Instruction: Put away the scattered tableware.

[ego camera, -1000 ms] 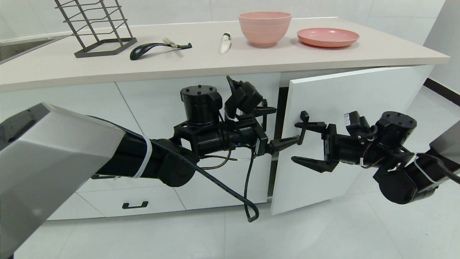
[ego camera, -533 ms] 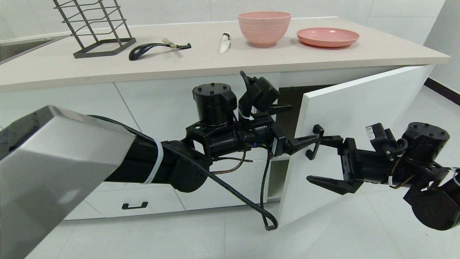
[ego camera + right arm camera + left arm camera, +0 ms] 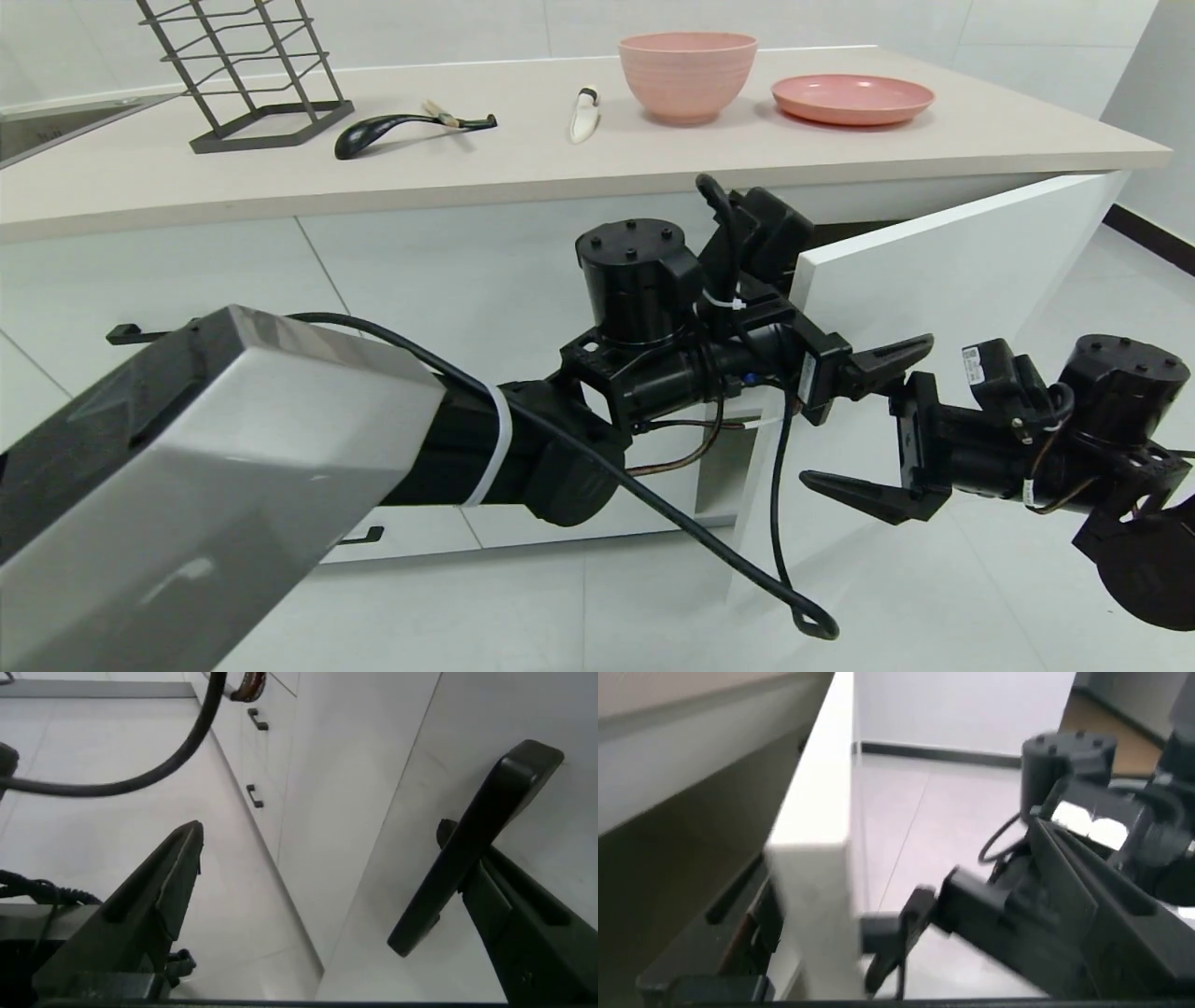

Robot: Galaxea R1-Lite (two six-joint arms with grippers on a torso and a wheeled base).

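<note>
At the cabinet door (image 3: 980,261), the right gripper (image 3: 859,429) gapes wide and the left gripper (image 3: 882,359) is apparently open astride its edge. The bowl (image 3: 688,75) and plate (image 3: 851,97) look light, rigid, slick; grasp by rims.

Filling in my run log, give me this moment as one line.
cabinet door: ajar | left gripper: jaws open astride its edge | right gripper: jaws open at door handle | bowl, plate: on counter
</note>
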